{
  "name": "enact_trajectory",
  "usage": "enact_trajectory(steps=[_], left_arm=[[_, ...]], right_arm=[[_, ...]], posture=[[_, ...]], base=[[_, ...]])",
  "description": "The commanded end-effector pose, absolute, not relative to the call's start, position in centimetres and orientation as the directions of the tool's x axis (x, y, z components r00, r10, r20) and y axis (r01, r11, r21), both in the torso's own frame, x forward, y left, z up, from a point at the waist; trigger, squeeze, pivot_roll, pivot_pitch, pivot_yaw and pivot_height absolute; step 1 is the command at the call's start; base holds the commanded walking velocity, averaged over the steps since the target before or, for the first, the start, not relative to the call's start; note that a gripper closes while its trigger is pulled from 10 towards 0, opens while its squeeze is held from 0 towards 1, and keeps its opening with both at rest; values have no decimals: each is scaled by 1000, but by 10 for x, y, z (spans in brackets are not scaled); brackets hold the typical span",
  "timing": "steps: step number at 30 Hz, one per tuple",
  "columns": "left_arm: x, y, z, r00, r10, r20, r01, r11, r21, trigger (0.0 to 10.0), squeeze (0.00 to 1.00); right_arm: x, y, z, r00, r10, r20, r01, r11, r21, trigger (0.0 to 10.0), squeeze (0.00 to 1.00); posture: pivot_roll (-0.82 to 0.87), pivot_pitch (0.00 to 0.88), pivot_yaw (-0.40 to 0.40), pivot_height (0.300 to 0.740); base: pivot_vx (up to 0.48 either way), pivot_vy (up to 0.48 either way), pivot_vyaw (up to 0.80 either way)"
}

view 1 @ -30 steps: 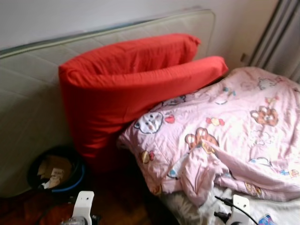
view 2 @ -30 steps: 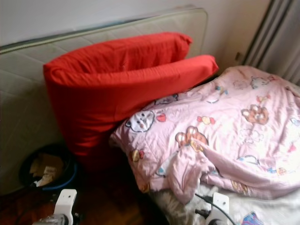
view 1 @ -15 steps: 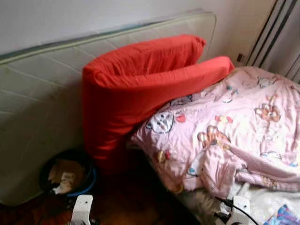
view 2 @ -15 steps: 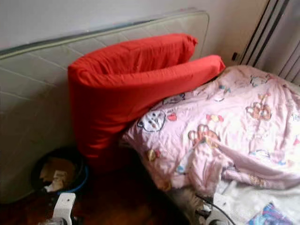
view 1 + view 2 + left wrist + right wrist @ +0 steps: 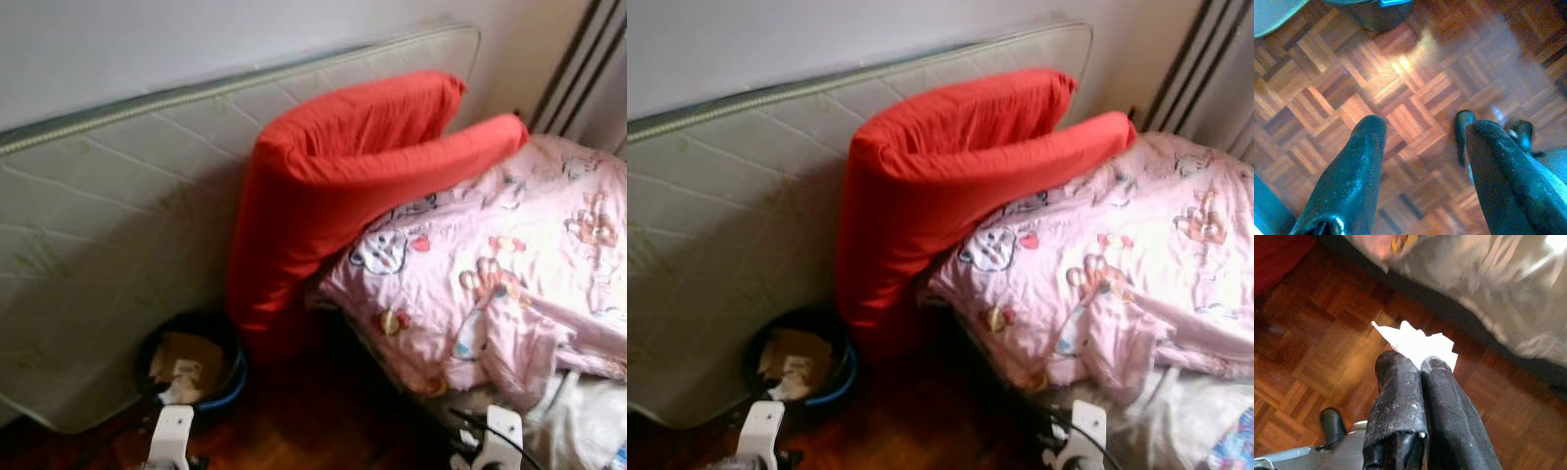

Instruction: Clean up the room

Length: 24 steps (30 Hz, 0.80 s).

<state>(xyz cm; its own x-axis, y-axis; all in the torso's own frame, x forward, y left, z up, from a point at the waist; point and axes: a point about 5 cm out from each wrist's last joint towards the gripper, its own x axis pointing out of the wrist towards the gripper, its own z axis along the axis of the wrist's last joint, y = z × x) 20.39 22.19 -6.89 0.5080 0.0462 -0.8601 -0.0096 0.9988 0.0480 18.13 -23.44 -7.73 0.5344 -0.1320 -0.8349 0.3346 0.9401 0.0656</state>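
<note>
In the left eye view, the round dark bin with a blue rim (image 5: 189, 367) stands on the floor, already holding scraps; your scrap is not in yet. In the right wrist view, your right hand (image 5: 1422, 367) pinches a crumpled white paper scrap (image 5: 1418, 343) above the parquet. In the left wrist view, your left hand (image 5: 1422, 139) is spread, empty.

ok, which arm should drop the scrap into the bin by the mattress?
Right. The right gripper is already shut on a white paper scrap, so it just needs carrying to the bin on the robot's left. The left gripper is nearer the bin, but open and empty over the parquet floor.
</note>
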Motion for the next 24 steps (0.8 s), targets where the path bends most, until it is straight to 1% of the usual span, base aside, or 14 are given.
enact_trajectory(steps=[1, 21, 22, 24], left_arm=[[203, 225, -69, 505, 52, -862, 1, 998, 61, 10000, 0], [203, 225, -69, 505, 53, -861, -5, 998, 58, 10000, 0], [203, 225, -69, 506, 55, -861, -4, 998, 61, 10000, 0], [204, 225, -68, 506, 59, -861, 6, 997, 71, 10000, 0]], right_arm=[[180, -233, -78, 529, -129, -839, 336, 939, 68, 10000, 0], [180, -233, -78, 529, -128, -839, 325, 944, 62, 10000, 0], [180, -233, -78, 529, -127, -839, 325, 944, 62, 10000, 0], [180, -233, -78, 530, -126, -839, 323, 944, 62, 10000, 0]], posture=[[-100, 0, -11, 740], [-97, 0, -11, 740], [-95, 0, -8, 740], [-92, 0, -7, 740]], base=[[0, 472, 0], [0, 473, 0], [0, 424, 0], [0, 0, 0]])
